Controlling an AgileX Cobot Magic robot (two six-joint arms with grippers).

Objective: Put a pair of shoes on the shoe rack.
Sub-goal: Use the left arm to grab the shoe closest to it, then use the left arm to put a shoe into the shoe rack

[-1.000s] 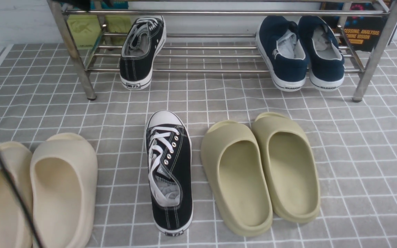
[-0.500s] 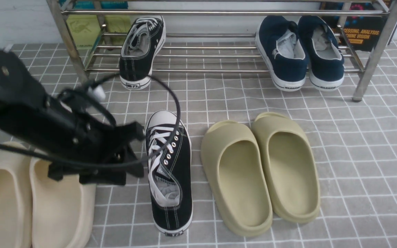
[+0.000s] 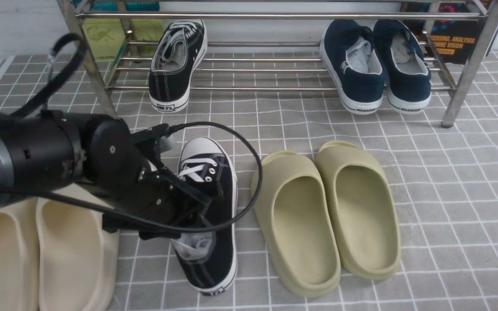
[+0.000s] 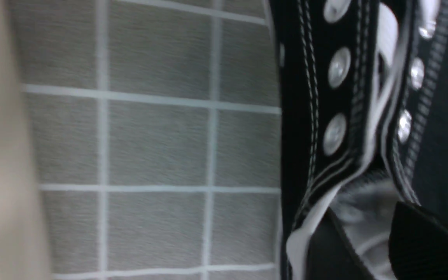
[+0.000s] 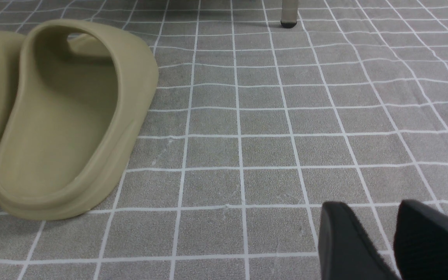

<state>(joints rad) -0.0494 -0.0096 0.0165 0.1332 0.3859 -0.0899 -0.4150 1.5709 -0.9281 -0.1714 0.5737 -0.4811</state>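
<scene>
One sneaker (image 3: 225, 203) floored — left gripper (image 4: 364, 208) (jaws slightly parted, clamping nothing) inside its mouth.

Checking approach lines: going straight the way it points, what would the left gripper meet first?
The nearer black sneaker: the left gripper points into its grey-lined opening, though depth is unclear.

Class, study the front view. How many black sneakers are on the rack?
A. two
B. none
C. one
C: one sneaker rests on the rack, left of the navy pair, while the other sneaker lies on the floor.
</scene>
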